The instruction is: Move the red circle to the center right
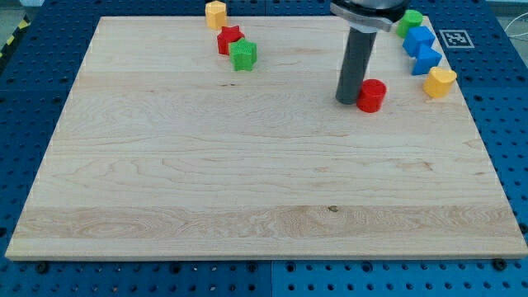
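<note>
Eight blocks noted on our wooden board [247, 181]. Our tip [346, 101] stands touching the red circle [372, 96] on the circle's left, in the upper right area. Tool is a plain rod: nothing to spread or pinch. A yellow block [440, 82] lies nearby, to the view's right.

We identify the setting as a robotics laboratory or test bench. The wooden board [247, 165] rests on a blue perforated base plate [33, 91] with a regular grid of mounting holes, typical of experimental fixtures. A black-and-white fiducial marker [454, 38] lies beside the board at the view's top right, as used for camera calibration. Yellow-and-black hazard striping [11, 40] runs along the view's top left edge.
</note>
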Available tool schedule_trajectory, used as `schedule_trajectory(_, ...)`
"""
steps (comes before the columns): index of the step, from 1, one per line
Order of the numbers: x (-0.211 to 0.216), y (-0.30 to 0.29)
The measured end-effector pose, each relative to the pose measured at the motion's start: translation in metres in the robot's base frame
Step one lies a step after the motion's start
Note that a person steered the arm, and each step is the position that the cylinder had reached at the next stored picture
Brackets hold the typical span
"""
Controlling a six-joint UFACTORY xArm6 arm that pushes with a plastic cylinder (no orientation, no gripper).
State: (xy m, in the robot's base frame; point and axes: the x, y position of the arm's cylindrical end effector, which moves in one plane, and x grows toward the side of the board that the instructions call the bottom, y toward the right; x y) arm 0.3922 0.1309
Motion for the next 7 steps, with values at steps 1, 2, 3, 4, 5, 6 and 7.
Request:
schedule_trajectory(1,-0.007,0.026)
schedule_trajectory(2,-0.007,0.052)
schedule_trajectory(3,-0.001,0.077)
schedule_trajectory(4,0.000,0.086)
schedule_trajectory(5,0.001,0.086)
schedule_trajectory(6,0.003,0.086)
schedule_trajectory(7,0.003,0.087)
